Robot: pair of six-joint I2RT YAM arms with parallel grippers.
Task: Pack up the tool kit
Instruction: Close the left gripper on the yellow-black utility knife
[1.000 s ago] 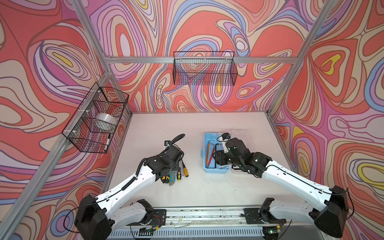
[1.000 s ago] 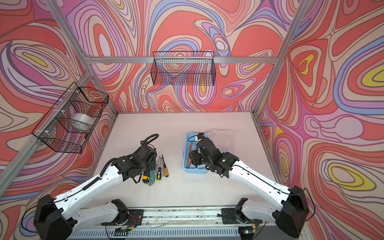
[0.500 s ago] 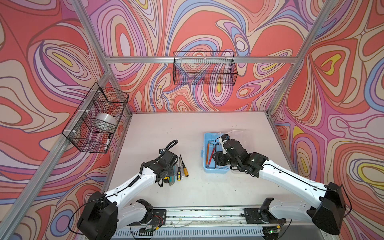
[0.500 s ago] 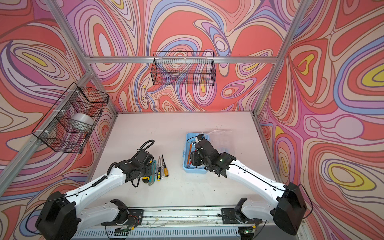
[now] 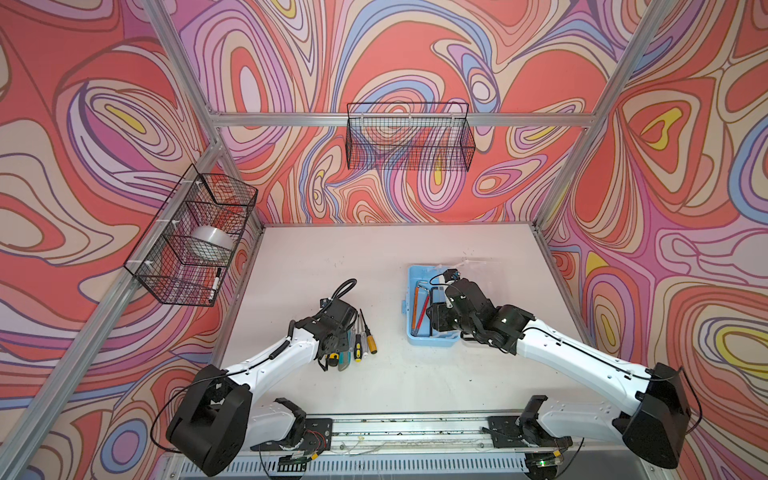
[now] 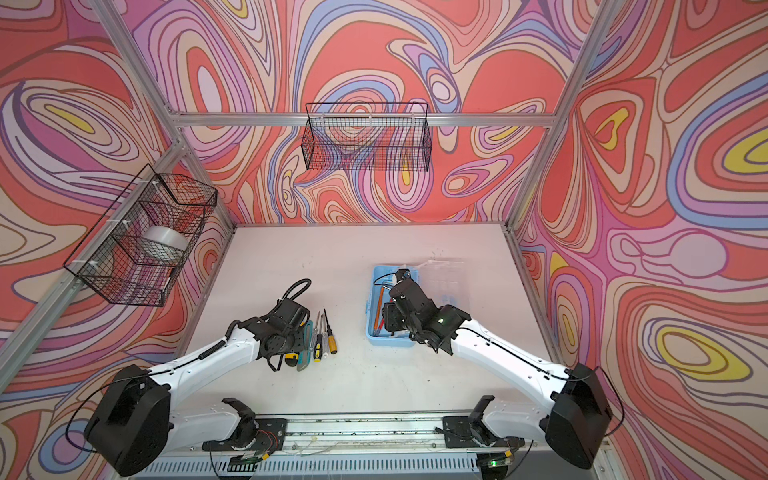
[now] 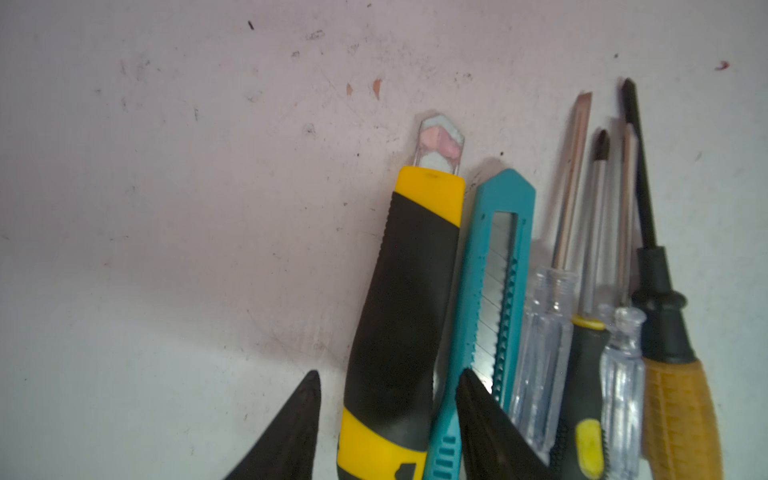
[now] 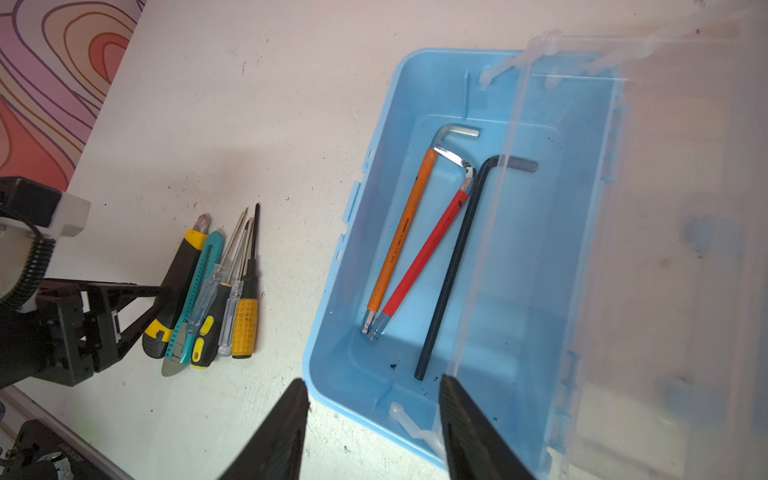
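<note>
In both top views the case (image 5: pixel 432 340) is sitting open on the table (image 5: pixel 353 257), right of centre, with its clear lid (image 6: pixel 446 272) folded out to the right. The knives (image 5: pixel 343 362) and screwdrivers (image 5: pixel 365 338) are lying in a tight row left of the case, well apart from it. The left arm (image 5: pixel 270 361) is reaching down over the knife end of that row. The right arm (image 5: pixel 561 353) is holding its wrist over the case.

In the left wrist view the left gripper (image 7: pixel 388 372) is straddling the yellow knife (image 7: pixel 407 291) with its jaws parted. One finger (image 7: pixel 291 428) is standing clear of the handle, with bare table showing between them, and the other is lying over the teal knife (image 7: pixel 498 266) just beside it. So the gripper is not clamping yet and the knife is lying flat. Four screwdrivers are lying side by side beyond the teal knife.

In the right wrist view the right gripper (image 8: pixel 372 379) is hovering spread and empty above the case's near wall. Three hex keys (image 8: pixel 401 232) are lying on the case floor: one orange-sleeved, one red-sleeved and one black.

The packing looks about a third done. The hex keys are in. Both knives and all four screwdrivers are waiting outside, and the lid is waiting to be closed.
</note>
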